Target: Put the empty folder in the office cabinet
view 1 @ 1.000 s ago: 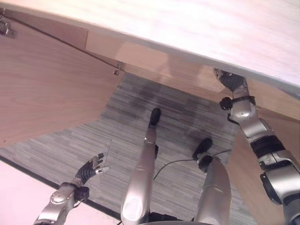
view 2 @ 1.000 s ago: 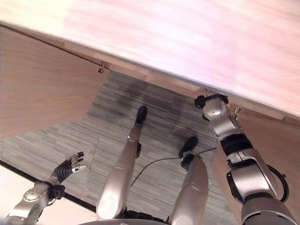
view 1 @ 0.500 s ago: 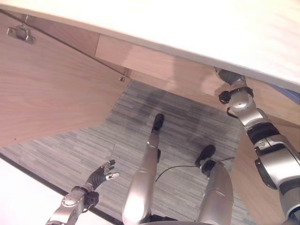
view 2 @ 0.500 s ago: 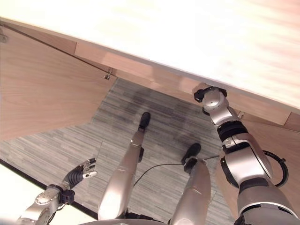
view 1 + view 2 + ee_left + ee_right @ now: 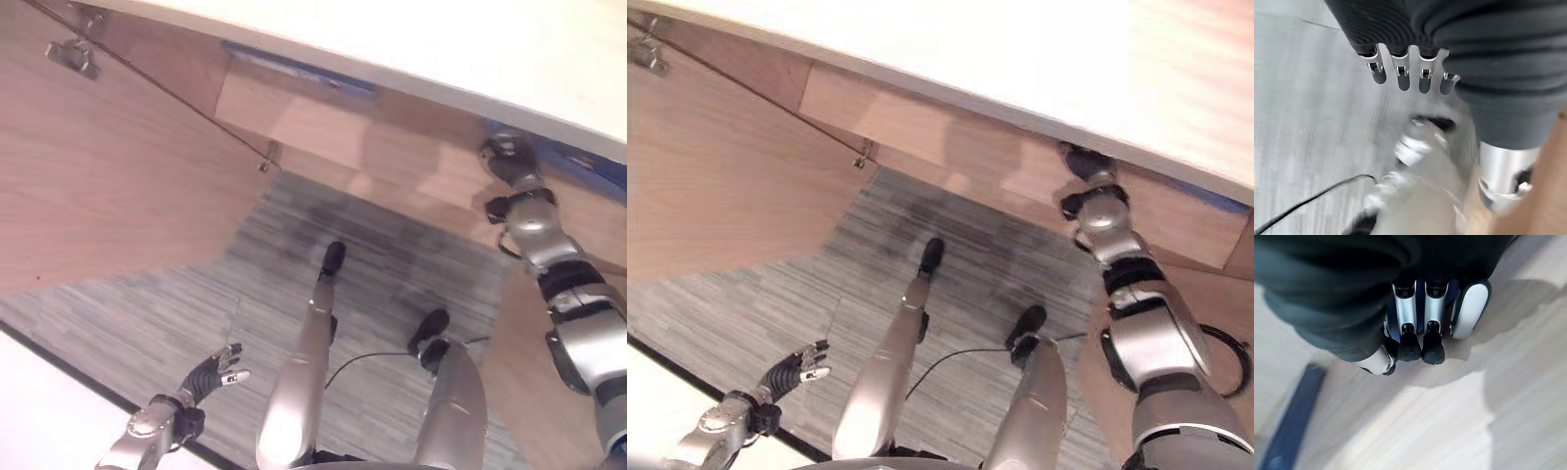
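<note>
right hand (image 5: 509, 157) raised under the front edge of the pale worktop (image 5: 441, 39), inside the opening of the office cabinet (image 5: 323, 127). fingers (image 5: 1422, 328) curled, dark tips turned toward the light wooden panel; blue visible between and behind them in the right wrist view, read here as a closed grip on the edge of the blue folder (image 5: 578, 162). folder seen as a narrow blue band just below the worktop edge, running from the hand toward the robot's right, most of it hidden by the worktop; cannot tell whether resting on a shelf.

second blue strip (image 5: 294, 69) further to the robot's left, in line with the first under the same edge, well apart from the hand; shown also on the wood in the right wrist view (image 5: 1293, 421). cannot tell whether part of the same thing.

cabinet door (image 5: 108, 186) swung open on the robot's left, inner face toward the camera, metal hinge (image 5: 73, 54) near its upper corner.

left hand (image 5: 211, 370) low on the robot's left, above the grey striped carpet floor (image 5: 147, 313), fingers (image 5: 1400, 73) extended and relaxed, holding nothing, touching nothing, well apart from the cabinet and the folder.
</note>
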Available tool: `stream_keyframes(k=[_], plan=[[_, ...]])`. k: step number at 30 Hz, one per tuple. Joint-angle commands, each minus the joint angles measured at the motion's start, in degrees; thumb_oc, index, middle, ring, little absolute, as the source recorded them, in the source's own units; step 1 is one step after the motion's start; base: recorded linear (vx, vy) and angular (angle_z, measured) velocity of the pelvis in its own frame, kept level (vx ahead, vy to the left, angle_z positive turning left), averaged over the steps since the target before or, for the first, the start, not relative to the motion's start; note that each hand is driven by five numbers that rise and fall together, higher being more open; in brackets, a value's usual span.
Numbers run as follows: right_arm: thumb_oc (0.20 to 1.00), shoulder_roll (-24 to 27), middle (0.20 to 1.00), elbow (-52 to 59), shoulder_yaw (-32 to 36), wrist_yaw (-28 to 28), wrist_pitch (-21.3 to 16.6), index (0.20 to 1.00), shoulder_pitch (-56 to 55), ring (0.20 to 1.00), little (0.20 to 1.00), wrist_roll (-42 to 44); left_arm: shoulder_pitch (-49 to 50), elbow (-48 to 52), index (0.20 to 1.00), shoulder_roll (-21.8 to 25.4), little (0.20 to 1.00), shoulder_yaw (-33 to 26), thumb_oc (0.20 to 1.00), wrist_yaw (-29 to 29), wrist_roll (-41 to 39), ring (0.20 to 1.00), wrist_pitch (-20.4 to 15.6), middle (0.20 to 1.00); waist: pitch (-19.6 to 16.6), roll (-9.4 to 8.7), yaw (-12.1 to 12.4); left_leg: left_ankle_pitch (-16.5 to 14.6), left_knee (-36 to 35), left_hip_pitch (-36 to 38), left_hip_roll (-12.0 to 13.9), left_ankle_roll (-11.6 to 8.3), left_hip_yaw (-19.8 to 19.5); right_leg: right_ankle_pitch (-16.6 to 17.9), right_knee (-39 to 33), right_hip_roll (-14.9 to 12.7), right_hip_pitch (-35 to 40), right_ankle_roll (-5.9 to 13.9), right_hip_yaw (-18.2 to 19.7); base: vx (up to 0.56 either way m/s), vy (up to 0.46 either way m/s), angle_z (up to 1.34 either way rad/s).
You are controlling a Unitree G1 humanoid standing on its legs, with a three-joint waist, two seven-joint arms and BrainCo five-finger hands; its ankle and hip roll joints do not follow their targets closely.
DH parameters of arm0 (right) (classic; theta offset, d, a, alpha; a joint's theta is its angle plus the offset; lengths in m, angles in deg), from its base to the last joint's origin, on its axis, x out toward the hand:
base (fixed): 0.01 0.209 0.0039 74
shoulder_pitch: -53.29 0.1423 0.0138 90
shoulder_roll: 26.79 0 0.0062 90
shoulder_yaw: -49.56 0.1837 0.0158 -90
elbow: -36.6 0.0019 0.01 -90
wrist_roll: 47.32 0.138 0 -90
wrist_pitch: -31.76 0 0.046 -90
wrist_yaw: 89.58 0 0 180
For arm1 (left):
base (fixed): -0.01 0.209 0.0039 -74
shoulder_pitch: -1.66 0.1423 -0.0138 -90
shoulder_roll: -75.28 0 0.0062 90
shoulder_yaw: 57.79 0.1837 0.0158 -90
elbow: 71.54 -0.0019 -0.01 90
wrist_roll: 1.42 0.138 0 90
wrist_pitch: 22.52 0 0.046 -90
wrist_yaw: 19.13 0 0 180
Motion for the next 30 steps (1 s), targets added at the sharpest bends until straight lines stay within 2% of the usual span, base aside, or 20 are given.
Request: stream_keyframes(k=[1,14,25,28,30], plan=[[0.200,6.3,0.200,-8.8,2.3,-0.3,5.4,0.200,-3.0,0.200,0.200,3.5,0.3,-5.1,1.000,-0.4,1.000,-0.6,1.000,1.0,-1.3,1.000,0.5,1.000,4.1,2.50,0.0,-9.3,3.7,1.2,0.5,2.57,1.2,4.9,-7.3,2.3,2.9,2.85,0.3,0.00,0.000,0.00],[0.200,5.1,0.200,-8.6,6.3,-1.6,5.4,0.200,-12.3,0.200,0.200,3.2,-3.1,-10.1,1.000,-4.8,1.000,-0.6,1.000,0.3,-0.2,1.000,0.9,1.000,4.5,1.46,-1.8,-9.3,3.7,1.4,0.8,2.52,1.3,5.0,-7.6,2.6,2.6,2.63,0.6,0.00,0.000,0.00],[0.200,7.8,0.200,-7.7,8.5,-1.2,5.6,0.200,-12.4,0.200,0.200,4.0,-7.3,-14.9,1.000,-8.4,1.000,-1.3,1.000,-1.3,1.5,1.000,0.5,1.000,4.1,0.34,-3.0,-9.3,3.7,1.5,1.2,2.46,1.7,5.4,-7.9,2.7,2.5,2.58,1.0,0.00,0.001,-0.02],[0.200,7.4,0.200,-6.6,8.5,-1.1,5.4,0.200,-12.2,0.200,0.200,4.2,-8.2,-15.5,1.000,-9.4,1.000,-1.2,1.000,-1.6,1.7,1.000,0.5,1.000,3.9,0.10,-3.1,-9.3,3.7,1.8,1.2,2.43,1.7,5.5,-8.0,2.9,2.8,2.56,1.2,0.00,0.000,0.00],[0.200,4.3,0.200,-1.7,9.5,-1.3,4.5,0.200,-15.0,0.200,0.200,5.3,-10.0,-16.7,1.000,-11.7,1.000,-1.9,1.000,-2.5,1.8,1.000,0.4,1.000,3.4,-0.63,-3.7,-9.3,3.4,2.9,1.5,2.35,1.9,5.8,-8.8,3.1,3.9,2.50,1.1,-0.01,0.008,-0.02]])
